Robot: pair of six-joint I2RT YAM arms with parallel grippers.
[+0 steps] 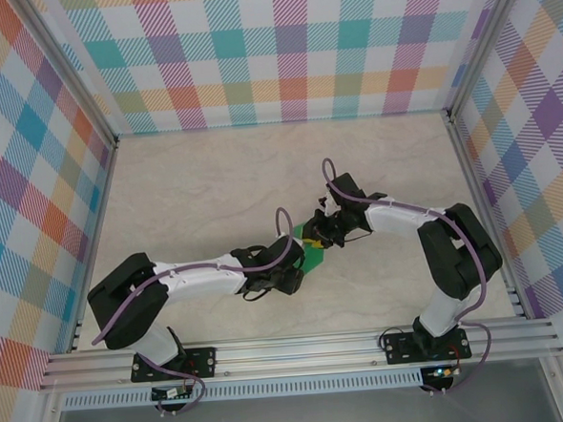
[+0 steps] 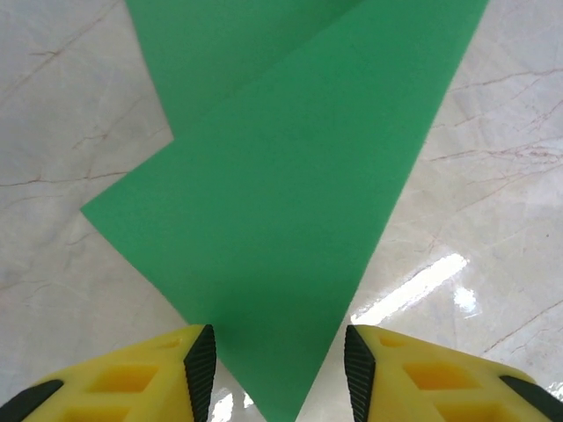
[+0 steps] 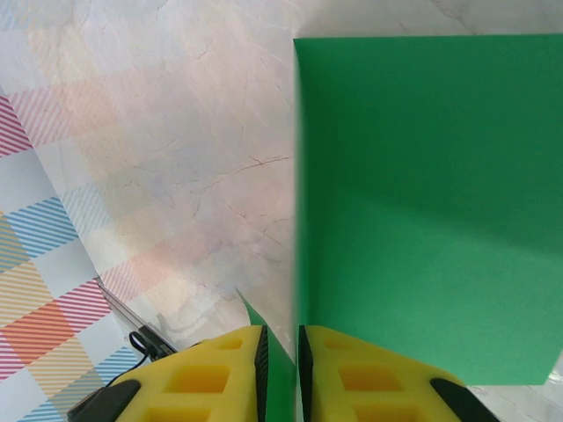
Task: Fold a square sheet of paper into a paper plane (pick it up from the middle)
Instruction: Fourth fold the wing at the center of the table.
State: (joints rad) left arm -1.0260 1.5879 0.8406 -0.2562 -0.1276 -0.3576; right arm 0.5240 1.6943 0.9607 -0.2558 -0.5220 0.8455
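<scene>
The green sheet of paper (image 1: pixel 312 258) lies partly folded on the marbled table (image 1: pixel 204 187), between the two grippers at mid-table. In the left wrist view the paper (image 2: pixel 281 202) narrows to a point that lies flat between the fingers of my left gripper (image 2: pixel 281 374). That gripper (image 1: pixel 293 271) is open, both pads clear of the paper. My right gripper (image 1: pixel 324 235) reaches in from the right. In the right wrist view my right gripper (image 3: pixel 281 374) has its jaws closed to a narrow gap around an edge of the paper (image 3: pixel 422 220), whose flap rises beside the right finger.
Checkered walls (image 1: pixel 281 48) enclose the table on three sides, with metal posts at the corners. An aluminium rail (image 1: pixel 299 349) with the arm bases runs along the near edge. Bare tabletop stretches behind the arms.
</scene>
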